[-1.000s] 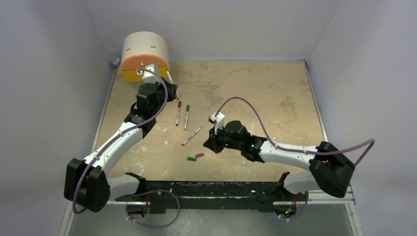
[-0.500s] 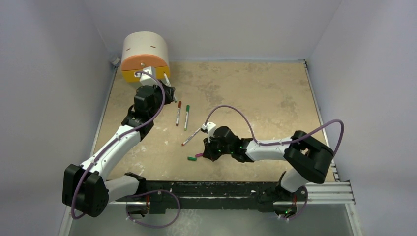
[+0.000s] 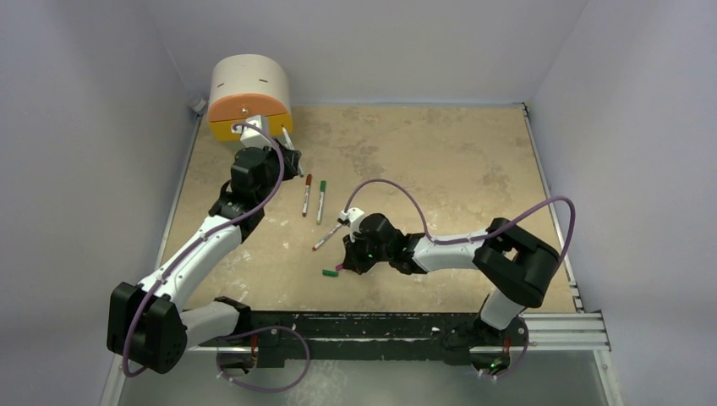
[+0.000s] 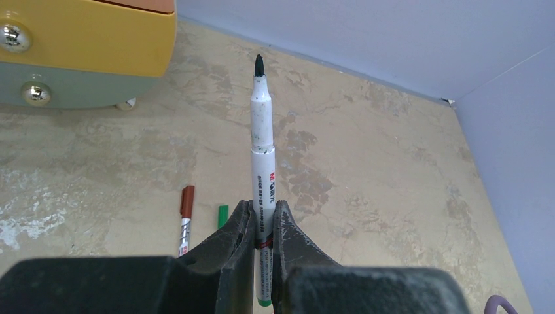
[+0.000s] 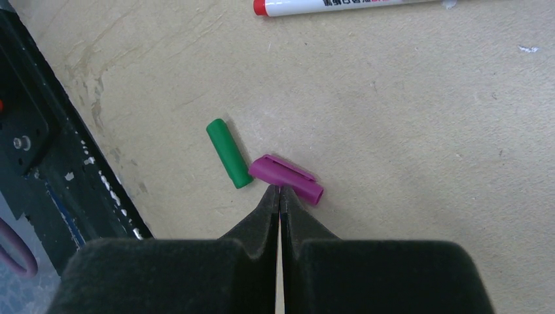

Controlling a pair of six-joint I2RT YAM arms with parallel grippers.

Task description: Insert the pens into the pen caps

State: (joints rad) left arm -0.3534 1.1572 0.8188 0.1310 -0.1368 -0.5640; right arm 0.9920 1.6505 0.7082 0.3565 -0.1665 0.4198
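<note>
On the left, the left hand (image 4: 262,212) squeezes a dark-tipped pen (image 4: 262,131) and holds it up off the counter (image 4: 393,196), tip out in front, near the orange and yellow box (image 3: 248,101). In the middle, three more pens lie flat: a dark red-capped pen (image 3: 306,194), a green-capped pen (image 3: 321,201) and a red-ended pen (image 3: 330,234). Further right, a green cap (image 5: 229,154) and a magenta cap (image 5: 286,178) lie just beside each other. The right hand (image 5: 279,191) is closed all the way and holds nothing. Its tips seem to touch the magenta cap. Closed like this it can only poke, so the round cap could roll away or bump the green one.
</note>
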